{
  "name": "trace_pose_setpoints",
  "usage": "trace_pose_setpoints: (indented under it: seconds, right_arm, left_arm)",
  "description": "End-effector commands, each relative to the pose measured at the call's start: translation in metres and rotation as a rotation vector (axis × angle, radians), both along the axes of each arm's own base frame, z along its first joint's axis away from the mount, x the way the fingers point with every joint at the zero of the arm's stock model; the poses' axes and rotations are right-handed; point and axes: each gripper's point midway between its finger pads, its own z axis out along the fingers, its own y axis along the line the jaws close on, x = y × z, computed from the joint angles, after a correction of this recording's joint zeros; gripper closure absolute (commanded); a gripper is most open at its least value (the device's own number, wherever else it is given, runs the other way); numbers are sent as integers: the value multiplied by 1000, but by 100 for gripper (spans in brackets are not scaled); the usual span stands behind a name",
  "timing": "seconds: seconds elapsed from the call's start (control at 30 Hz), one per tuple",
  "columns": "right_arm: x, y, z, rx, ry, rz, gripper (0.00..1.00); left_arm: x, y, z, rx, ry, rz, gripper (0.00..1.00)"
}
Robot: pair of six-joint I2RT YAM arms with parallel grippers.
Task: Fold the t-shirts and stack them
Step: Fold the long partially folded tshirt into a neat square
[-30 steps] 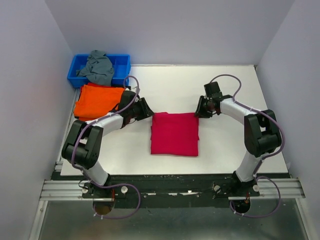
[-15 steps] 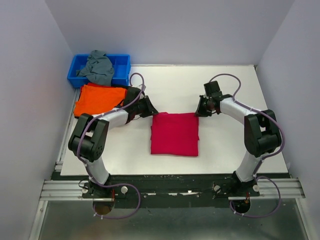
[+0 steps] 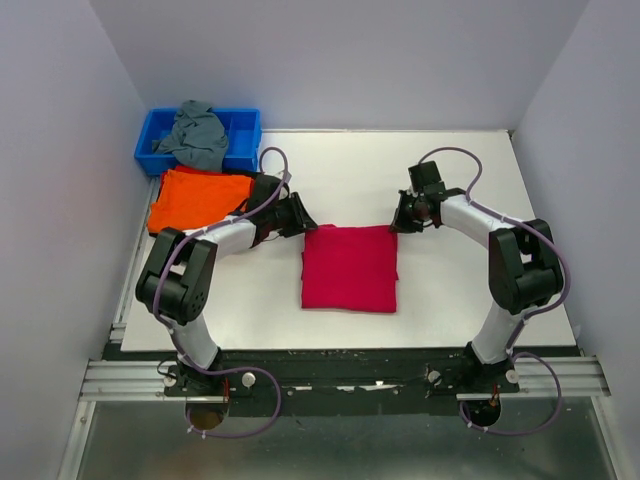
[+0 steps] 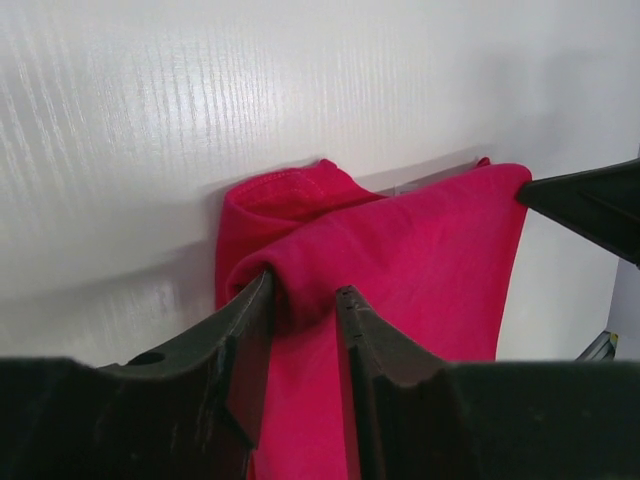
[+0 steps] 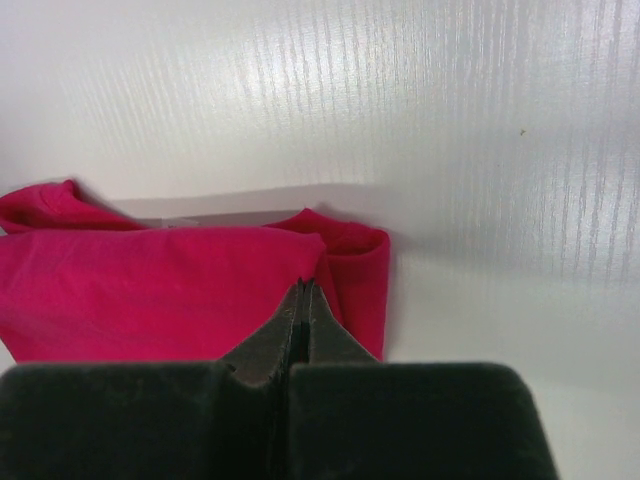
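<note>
Crimson-pink folded cloth t-shirt (image 3: 350, 267): flat at centre of white table (image 3: 450, 300) | left gripper (image 4: 305, 292): at its 11 o'clock corner, we see fingers closing around a raised fold | right gripper (image 5: 303, 287): at 1 o'clock corner, fingers pressed together | bright orange folded t-shirts (image 3: 198, 200): 10 o'clock, apart

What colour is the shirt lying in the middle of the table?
The shirt is plain crimson-pink, with no pattern. The top view shows it best.

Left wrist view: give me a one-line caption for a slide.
Left arm's fingers are closing around a bunched corner of the folded pink shirt on the white table.
</note>
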Motion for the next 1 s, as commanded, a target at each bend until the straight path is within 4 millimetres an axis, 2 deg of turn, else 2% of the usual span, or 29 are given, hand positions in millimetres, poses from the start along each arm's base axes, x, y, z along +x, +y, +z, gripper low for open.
trace_pose_setpoints:
  seconds: [0.0, 0.07, 0.17, 0.23, 0.27, 0.4, 0.47, 0.5, 0.53, 0.57, 0.77, 0.9, 0.97]
  right_arm:
    - [1, 2, 4, 20, -6, 13, 99]
    - [0, 3, 4, 24, -7, 15, 97]
    - [-2, 4, 2, 32, -1, 12, 89]
    - [-3, 4, 0, 33, 4, 8, 79]
    - [-3, 4, -1, 32, 9, 8, 78]
    - [-3, 5, -6, 32, 25, 13, 78]
    - [-3, 6, -7, 37, 28, 15, 83]
    - [-2, 6, -7, 36, 28, 16, 88]
    - [-3, 6, -6, 36, 28, 16, 95]
    - [-3, 5, -4, 34, 26, 11, 99]
    - [-16, 2, 30, 58, -49, 15, 99]
    - [-37, -2, 48, 75, -81, 38, 99]
    - [-49, -4, 66, 92, -125, 47, 99]
  left_arm:
    - [-6, 5, 7, 23, -15, 6, 62]
    - [-8, 5, 3, 22, -5, 5, 67]
    - [-9, 3, 4, 7, -5, -1, 81]
    - [-9, 2, 5, 2, -5, -3, 83]
    - [-9, 2, 5, 2, -4, -5, 83]
    - [-10, 3, 7, 8, -6, -6, 81]
    - [-11, 3, 6, 6, -4, -8, 81]
    - [-11, 2, 7, 5, -4, -11, 86]
    - [-11, 2, 8, 3, -7, -13, 95]
    - [-11, 2, 9, 3, -8, -15, 100]
    - [-16, 3, 31, -12, -43, -18, 100]
    - [-24, 5, 62, -42, -104, -20, 100]
    - [-35, 9, 70, -43, -104, -19, 100]
